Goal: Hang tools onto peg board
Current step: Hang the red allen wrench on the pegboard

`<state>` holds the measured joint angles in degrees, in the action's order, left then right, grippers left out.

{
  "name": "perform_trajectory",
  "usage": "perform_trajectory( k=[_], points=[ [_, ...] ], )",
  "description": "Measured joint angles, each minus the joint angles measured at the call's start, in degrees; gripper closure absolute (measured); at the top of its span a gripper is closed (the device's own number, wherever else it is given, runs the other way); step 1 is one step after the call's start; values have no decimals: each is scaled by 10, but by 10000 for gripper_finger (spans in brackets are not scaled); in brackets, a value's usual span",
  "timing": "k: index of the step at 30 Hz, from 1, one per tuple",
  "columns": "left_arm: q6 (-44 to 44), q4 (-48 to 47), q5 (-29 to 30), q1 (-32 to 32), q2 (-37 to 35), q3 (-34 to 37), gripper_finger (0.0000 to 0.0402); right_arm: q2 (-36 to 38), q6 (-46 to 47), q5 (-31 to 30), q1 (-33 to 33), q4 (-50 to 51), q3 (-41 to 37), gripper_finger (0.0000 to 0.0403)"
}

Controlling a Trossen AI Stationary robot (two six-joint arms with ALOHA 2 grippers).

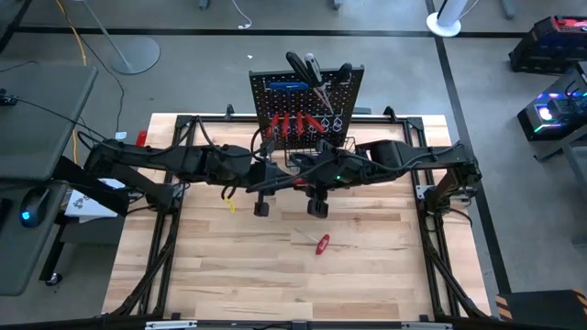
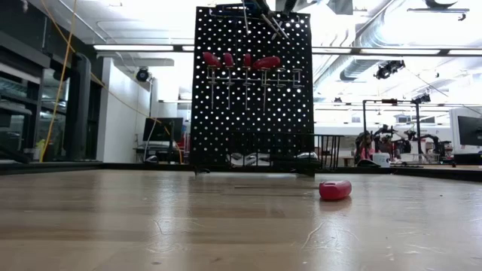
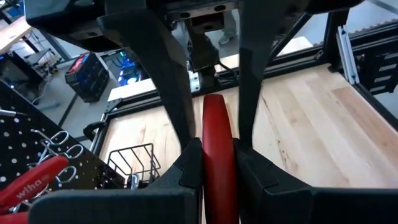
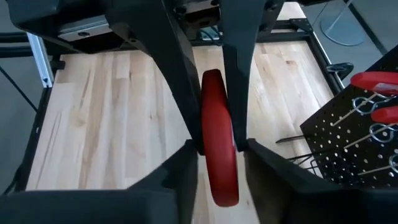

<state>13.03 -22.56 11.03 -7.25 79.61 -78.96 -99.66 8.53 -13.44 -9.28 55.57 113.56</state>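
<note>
Gripping red-handled tool (image 3: 217, 155), left hand (image 3: 214, 158) beside peg board (image 1: 307, 101) edge.

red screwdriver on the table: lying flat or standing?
Lying flat. The red screwdriver rests on its side on the table, clear of the peg board.

One peg board (image 2: 252, 86) stands upright on one wooden table (image 1: 229, 266). Four red-handled tools (image 2: 239, 60) hang in a row on it. One red-handled tool (image 2: 335, 190) lies loose on the table. One wire basket (image 3: 132, 163) is attached. Two arms, two grippers: left gripper (image 3: 211, 168), right gripper (image 4: 217, 155). The count of dark tools at the board's top is unclear.
</note>
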Motion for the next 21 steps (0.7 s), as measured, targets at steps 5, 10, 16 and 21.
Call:
perform_trajectory(
  k=[5, 10, 16, 21],
  points=[
    [7, -5, 4, 0, 0, 0, 360, 0, -1, -5, 0, 5, 0, 359],
    [-1, -6, -4, 1, 0, 0, 360, 0, -13, -6, 2, 7, 0, 371],
    [-38, -21, -7, 0, -2, 0, 281, -1, -8, -10, 2, 13, 0, 371],
    [-71, -84, -6, 1, -12, 0, 209, -2, 6, -14, 3, 44, 0, 371]
  ],
)
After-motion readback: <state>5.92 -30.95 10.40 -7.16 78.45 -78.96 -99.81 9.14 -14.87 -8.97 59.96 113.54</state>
